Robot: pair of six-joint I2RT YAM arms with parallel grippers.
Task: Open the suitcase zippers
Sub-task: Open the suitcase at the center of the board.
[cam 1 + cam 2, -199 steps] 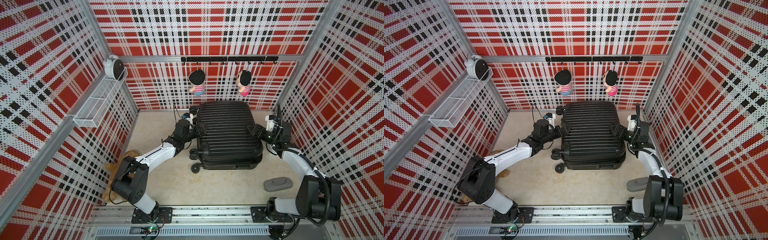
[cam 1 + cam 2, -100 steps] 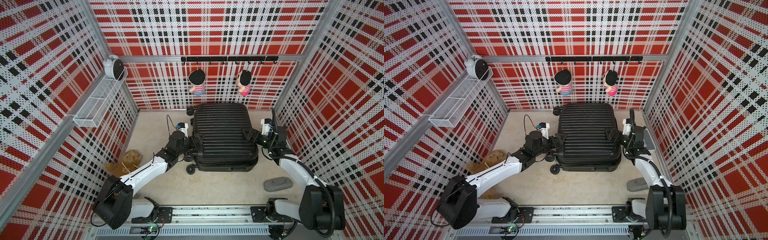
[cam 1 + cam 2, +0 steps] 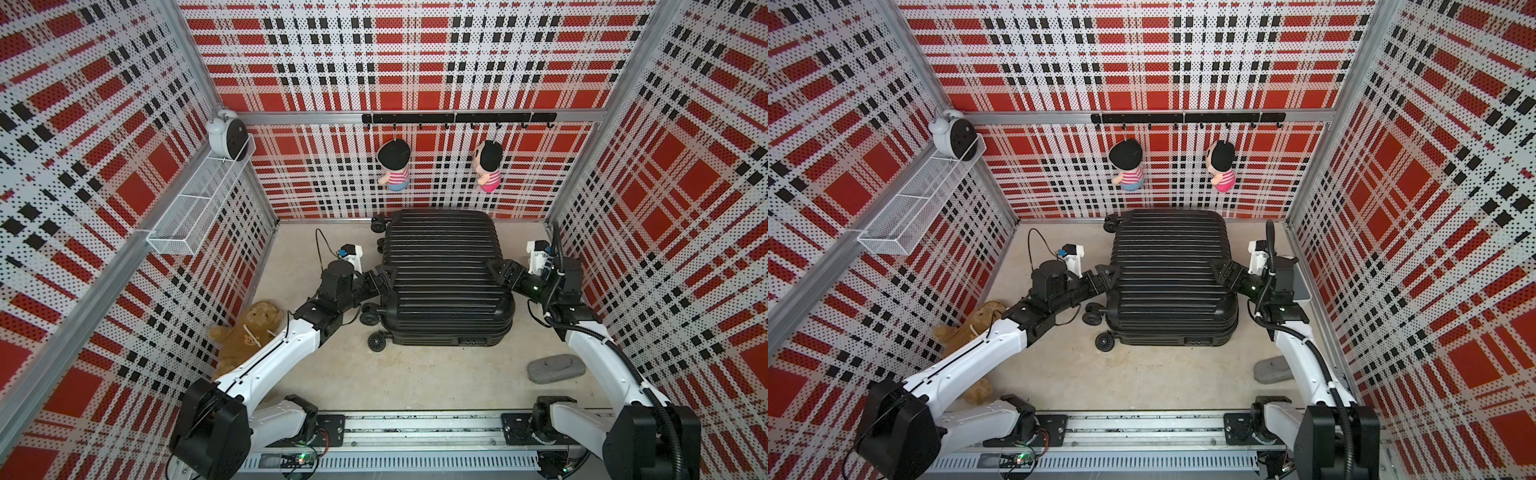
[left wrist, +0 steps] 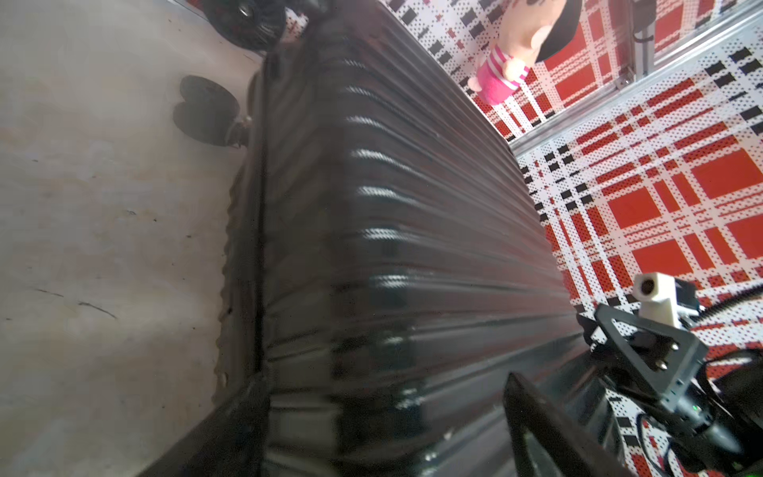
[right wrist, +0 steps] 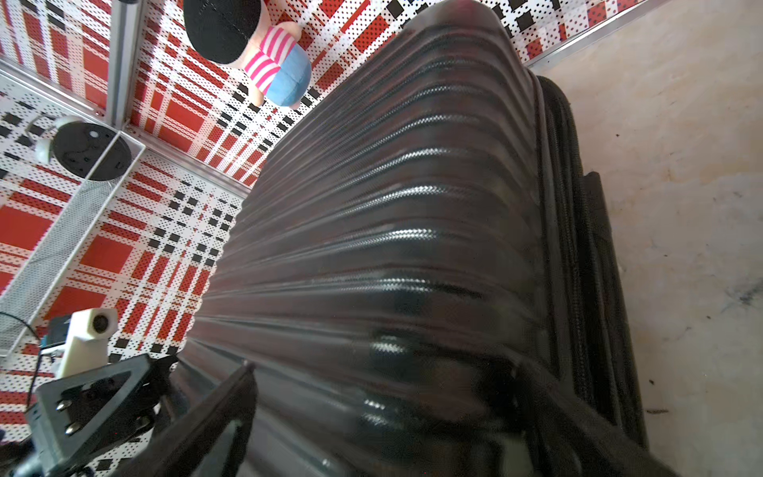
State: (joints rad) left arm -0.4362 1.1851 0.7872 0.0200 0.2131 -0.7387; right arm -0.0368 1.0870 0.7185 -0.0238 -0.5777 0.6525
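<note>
Red, white and black plaid walls (image 3: 415, 62) box in a pale beige floor (image 3: 415, 386). The suitcase (image 3: 446, 278) lies flat at the middle of the floor's back edge. It has slid a touch toward the left edge and the front since a second ago, and both grippers have gone with it. Ribbed shell up, its ribs and long axis run side to side, with the caster end facing the left edge. The zippers (image 5: 555, 247) show as a black track along the side seam, which looks shut.

The left gripper (image 3: 384, 279) sits at the wheel end, fingers (image 4: 545, 425) spread wide across the case's edge. The right gripper (image 3: 496, 270) mirrors it at the opposite end, also spread wide. Neither has closed on anything.

The left arm's elbow has dropped toward the front, baring a brown teddy (image 3: 249, 332) at the left edge. A grey pad (image 3: 555, 368) lies by the right edge.
</note>
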